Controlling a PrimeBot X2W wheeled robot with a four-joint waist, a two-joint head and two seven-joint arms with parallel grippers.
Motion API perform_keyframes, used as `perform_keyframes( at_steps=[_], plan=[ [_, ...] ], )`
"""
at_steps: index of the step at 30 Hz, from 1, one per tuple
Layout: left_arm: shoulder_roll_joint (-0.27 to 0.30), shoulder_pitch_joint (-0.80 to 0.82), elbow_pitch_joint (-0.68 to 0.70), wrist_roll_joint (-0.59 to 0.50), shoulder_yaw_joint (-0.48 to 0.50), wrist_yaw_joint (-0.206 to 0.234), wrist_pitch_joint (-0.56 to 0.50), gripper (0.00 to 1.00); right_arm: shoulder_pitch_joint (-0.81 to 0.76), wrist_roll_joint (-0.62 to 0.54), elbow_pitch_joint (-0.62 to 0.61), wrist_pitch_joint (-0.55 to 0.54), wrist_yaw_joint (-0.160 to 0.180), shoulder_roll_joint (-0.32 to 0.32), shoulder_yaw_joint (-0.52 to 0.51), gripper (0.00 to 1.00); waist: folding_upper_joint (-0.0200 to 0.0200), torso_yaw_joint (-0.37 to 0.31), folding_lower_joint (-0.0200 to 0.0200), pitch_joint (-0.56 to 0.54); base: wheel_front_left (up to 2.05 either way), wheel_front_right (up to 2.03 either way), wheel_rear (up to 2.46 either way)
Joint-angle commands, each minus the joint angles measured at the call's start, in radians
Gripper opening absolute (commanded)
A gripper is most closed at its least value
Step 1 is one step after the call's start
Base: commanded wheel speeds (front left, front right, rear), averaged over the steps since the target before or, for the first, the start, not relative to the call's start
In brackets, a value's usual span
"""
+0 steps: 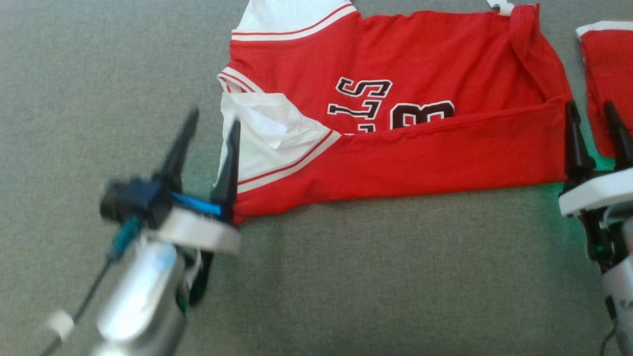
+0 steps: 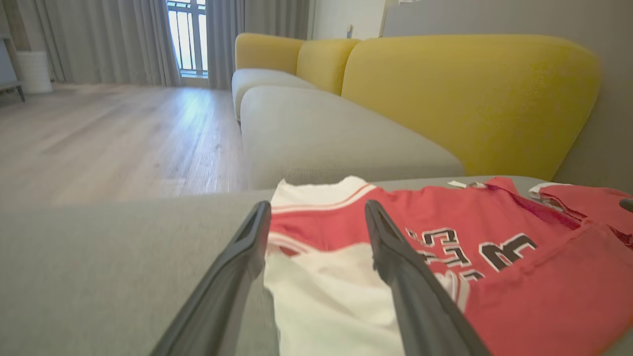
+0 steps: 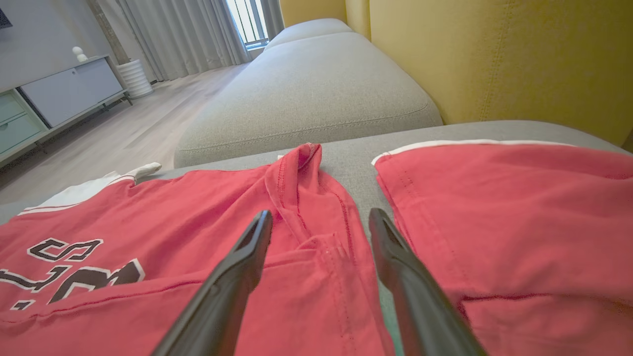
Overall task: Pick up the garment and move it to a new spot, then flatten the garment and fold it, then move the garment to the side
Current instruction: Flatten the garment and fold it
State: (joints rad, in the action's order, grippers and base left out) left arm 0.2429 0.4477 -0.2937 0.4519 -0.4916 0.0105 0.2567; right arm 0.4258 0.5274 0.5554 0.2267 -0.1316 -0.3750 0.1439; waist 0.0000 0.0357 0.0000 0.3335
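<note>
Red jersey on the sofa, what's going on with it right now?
A two-armed robot is folding the red jersey on a grey sofa cushion. Its near edge lies folded up over part of the lettering. The left end effector is open at the white-sleeve end, the right end effector open at the other; neither grips cloth. Another red garment lies alongside.

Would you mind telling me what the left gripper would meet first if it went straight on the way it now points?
Probably the white sleeve of the red printed fabric jersey, which lies on the grey sofa cushion between the open fingers of the left gripper; depth is uncertain.
</note>
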Motion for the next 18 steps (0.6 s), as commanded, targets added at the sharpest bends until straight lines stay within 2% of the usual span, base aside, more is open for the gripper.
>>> perform_keyframes(
  at_steps=[1, 5, 10, 15, 16, 17, 18],
  plan=[
    [0.005, -0.066, 0.020, 0.028, 0.035, 0.015, 0.002, 1.00, -0.043, 0.007, -0.035, 0.016, 0.001, -0.006, 0.002, 1.00, 0.0000, -0.005, 0.0000, -0.007, 0.00, 0.00, 0.00],
    [-0.023, -0.166, 0.008, 0.068, 0.031, 0.047, -0.019, 1.00, -0.079, 0.013, -0.055, 0.023, 0.001, 0.004, -0.012, 1.00, 0.0000, -0.013, 0.0000, -0.010, 0.00, 0.00, 0.00],
    [-0.037, -0.207, -0.019, 0.082, 0.033, 0.088, -0.046, 1.00, -0.095, 0.010, -0.071, 0.026, 0.001, 0.013, -0.019, 1.00, 0.0000, -0.021, 0.0000, -0.005, 0.00, 0.00, 0.00],
    [-0.042, -0.203, -0.053, 0.096, 0.019, 0.092, -0.103, 1.00, -0.093, 0.006, -0.076, 0.027, 0.001, 0.018, -0.023, 1.00, 0.0000, -0.026, 0.0000, 0.003, 0.00, 0.00, 0.00],
    [-0.039, -0.202, -0.063, 0.098, 0.013, 0.090, -0.123, 0.93, -0.092, 0.005, -0.075, 0.027, 0.001, 0.019, -0.023, 1.00, 0.0000, -0.028, 0.0000, 0.003, 0.00, 0.00, 0.00],
    [-0.037, -0.201, -0.071, 0.099, 0.010, 0.092, -0.141, 0.80, -0.090, 0.005, -0.074, 0.026, 0.001, 0.020, -0.023, 1.00, 0.0000, -0.029, 0.0000, 0.003, 0.00, 0.00, 0.00],
    [-0.034, -0.200, -0.076, 0.099, 0.006, 0.094, -0.155, 0.49, -0.089, 0.004, -0.072, 0.026, 0.001, 0.021, -0.024, 1.00, 0.0000, -0.030, 0.0000, 0.003, 0.00, 0.00, 0.00]
  ],
)
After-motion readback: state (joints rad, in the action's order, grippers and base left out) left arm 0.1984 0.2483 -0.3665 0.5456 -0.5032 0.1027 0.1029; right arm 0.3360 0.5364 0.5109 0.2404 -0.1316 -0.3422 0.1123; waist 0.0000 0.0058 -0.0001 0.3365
